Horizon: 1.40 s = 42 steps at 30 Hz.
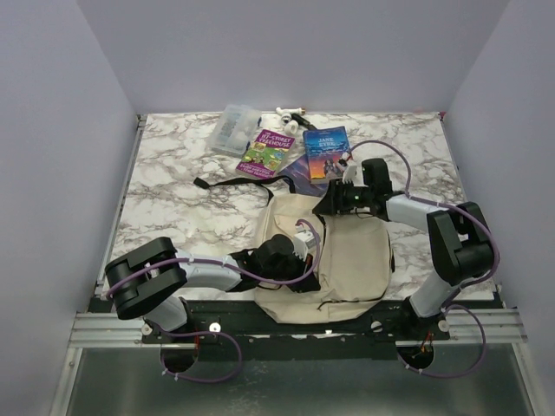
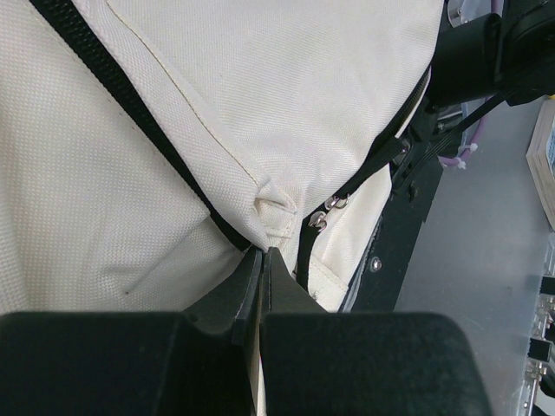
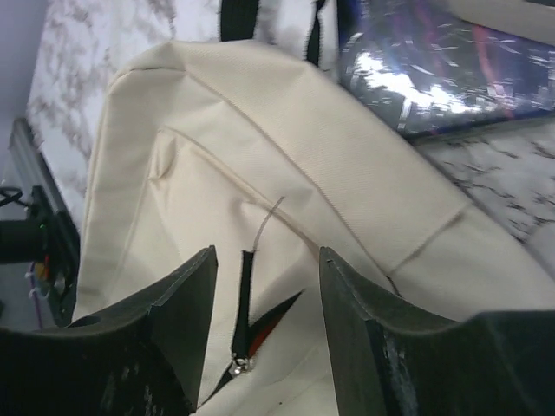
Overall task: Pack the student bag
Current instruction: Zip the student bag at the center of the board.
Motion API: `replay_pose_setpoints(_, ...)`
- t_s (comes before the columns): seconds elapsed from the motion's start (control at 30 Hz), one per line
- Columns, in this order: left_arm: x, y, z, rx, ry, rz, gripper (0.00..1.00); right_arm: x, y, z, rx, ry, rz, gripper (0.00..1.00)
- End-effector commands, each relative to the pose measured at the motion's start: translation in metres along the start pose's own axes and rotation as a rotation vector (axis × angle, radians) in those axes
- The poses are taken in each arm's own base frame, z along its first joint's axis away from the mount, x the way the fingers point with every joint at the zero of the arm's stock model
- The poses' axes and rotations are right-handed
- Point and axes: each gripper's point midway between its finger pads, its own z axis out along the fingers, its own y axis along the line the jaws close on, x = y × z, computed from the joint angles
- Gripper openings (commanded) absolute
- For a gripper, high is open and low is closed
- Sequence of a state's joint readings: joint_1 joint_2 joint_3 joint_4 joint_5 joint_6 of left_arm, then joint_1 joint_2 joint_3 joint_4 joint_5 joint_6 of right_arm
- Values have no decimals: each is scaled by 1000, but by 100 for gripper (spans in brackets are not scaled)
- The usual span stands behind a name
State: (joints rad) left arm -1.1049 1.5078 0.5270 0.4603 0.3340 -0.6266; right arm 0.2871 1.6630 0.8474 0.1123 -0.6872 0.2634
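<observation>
1. Farther back on the marble table (image 1: 173, 199), beyond the student bag (image 1: 355, 251), lie a green book (image 1: 267, 152), a blue book (image 1: 327, 152), a clear plastic case (image 1: 234, 128) and a small white object (image 1: 290, 111) too small to identify. A black strap (image 1: 230, 184) trails off the bag's far left corner.
2. A dark glossy book (image 3: 434, 69) lies partly under the blue one, just beside the bag's far edge. The right arm reaches across the table close to it.
3. The top view gives the whole layout: the bag lies flat at the near middle of the table, between the two arms. Only the left wrist view shows the pinched pucker of beige cloth and the metal zipper pulls (image 2: 325, 212) just beside it. Only the right wrist view shows a short black zipper (image 3: 245, 303) with its own pull at the lower end.
4. The left gripper (image 2: 263, 253) sits at the bag's near left part, clenched on a fold of the fabric.
5. The right gripper (image 3: 264, 277) hangs over the bag's far edge with its jaws apart, grasping nothing. The zipper lies between its fingers (image 3: 173, 329), touching neither.
</observation>
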Motion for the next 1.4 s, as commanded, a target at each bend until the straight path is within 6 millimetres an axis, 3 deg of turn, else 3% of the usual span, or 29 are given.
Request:
replay_pose_setpoints(0.0,3,-10,-6,45,19,6,0,9,35,2,-252,12,-90,55)
replay_pose_setpoints(0.27,1,-12,-8,54,14,12,0,21,16,3,-155,-11,-114,45)
replay_pose_setpoints(0.4,1,-12,-6,55,19,10,0,7,16,-2,-121,-97,-180,26)
replay_pose_setpoints(0.5,0,-12,-7,57,17,15,0,4,18,1,-148,-96,-195,1)
replay_pose_setpoints(0.6,-1,-12,-8,59,20,13,0,-2,8,6,-101,-113,-169,0)
replay_pose_setpoints(0.73,0,-15,-8,67,29,14,0,-28,-4,5,-2,-263,-99,0)
replay_pose_setpoints(0.97,4,-18,-11,86,53,14,0,-60,-44,4,184,-480,4,0)
replay_pose_setpoints(1.07,7,-19,-15,91,57,16,0,-59,-63,24,205,-456,26,0)
replay_pose_setpoints(1.13,10,-19,-16,90,63,10,0,-62,-65,32,189,-434,36,0)
replay_pose_setpoints(1.3,13,-17,-14,86,80,-1,0,-73,-80,27,294,-440,-10,0)
replay_pose_setpoints(1.37,15,-15,-12,85,90,-9,0,-76,-75,20,331,-406,-63,0)
